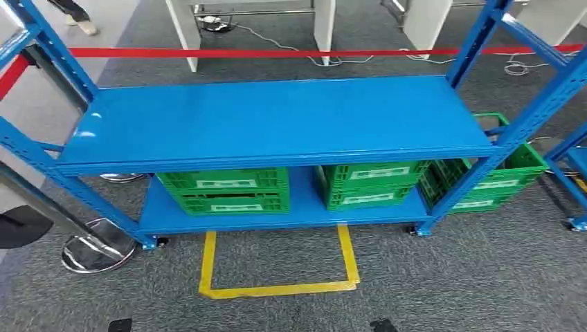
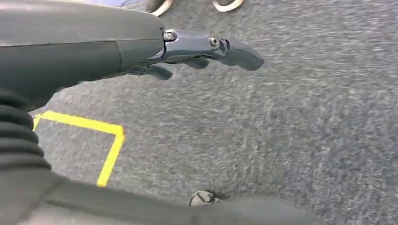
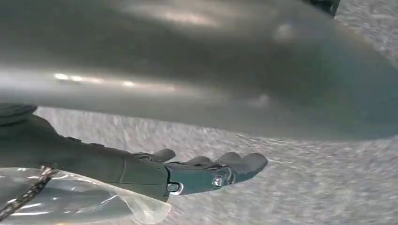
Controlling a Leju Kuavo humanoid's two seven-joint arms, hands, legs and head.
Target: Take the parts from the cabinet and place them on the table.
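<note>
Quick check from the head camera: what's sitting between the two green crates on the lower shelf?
Nothing. In the head view, the left green crate and the middle green crate are separated by a bare strip of the blue lower shelf.

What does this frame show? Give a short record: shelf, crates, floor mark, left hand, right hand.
shelf: blue rack, top board bare
crates: two green crates on the lower board, a third on the floor to the right
floor mark: yellow tape outline in front of the rack
left hand: over carpet, holds nothing
right hand: over carpet, holds nothing
</note>
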